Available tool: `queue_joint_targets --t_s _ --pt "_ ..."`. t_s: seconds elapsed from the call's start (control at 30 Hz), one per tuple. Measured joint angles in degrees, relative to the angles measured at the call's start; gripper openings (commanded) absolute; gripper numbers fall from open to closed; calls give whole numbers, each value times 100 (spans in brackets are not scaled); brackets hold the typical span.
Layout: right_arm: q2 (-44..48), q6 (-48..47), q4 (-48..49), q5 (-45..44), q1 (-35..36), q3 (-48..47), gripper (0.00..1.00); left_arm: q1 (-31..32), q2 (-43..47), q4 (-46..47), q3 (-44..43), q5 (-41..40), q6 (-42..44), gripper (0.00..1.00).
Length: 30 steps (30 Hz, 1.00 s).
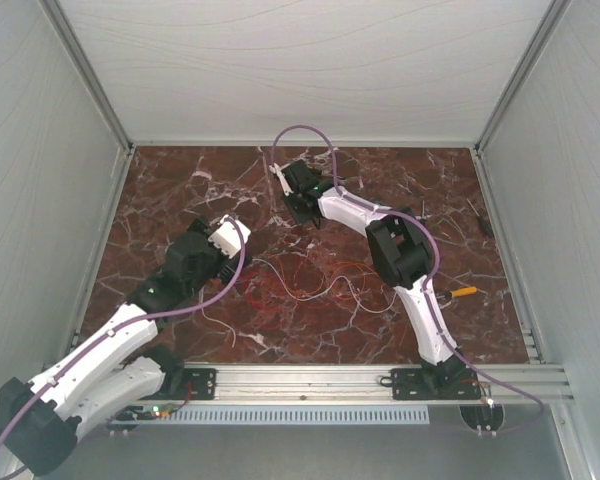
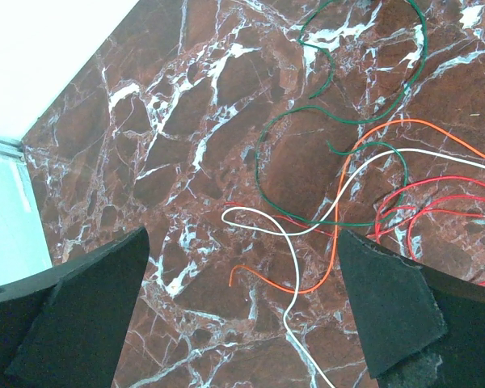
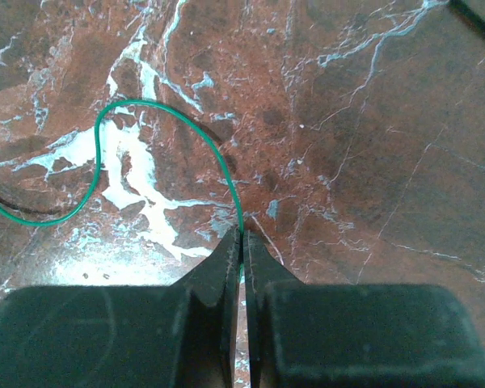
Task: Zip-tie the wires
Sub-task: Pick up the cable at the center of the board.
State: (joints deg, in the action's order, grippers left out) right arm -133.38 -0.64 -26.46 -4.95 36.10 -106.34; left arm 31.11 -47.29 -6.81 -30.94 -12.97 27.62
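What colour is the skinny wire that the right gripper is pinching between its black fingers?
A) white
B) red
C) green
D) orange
C: in the right wrist view, the right gripper is shut on the end of a thin green wire that curls away over the red marble table.

Left arm stretches from its base toward one o'clock, left hand [image 1: 227, 233] held raised, fingers [image 2: 81, 315] spread wide apart. Right arm bends at the elbow and reaches toward eleven o'clock, right hand [image 3: 242, 236] pinched tight on a green wire [image 3: 225, 168].
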Motion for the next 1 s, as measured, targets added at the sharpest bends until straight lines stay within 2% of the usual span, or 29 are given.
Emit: queue_joint_targets --t_s 0.27,0.57,1.0 --pt "387 -190 164 -485 94 -155 0 -39 -2 94 0 -4 -44 99" --pt "1390 -693 1019 -1263 476 -573 0 -76 0 153 0 -59 -83 99" --pt "1685 -833 1510 -1821 879 -1246 0 -216 179 424 118 -334 -140 99"
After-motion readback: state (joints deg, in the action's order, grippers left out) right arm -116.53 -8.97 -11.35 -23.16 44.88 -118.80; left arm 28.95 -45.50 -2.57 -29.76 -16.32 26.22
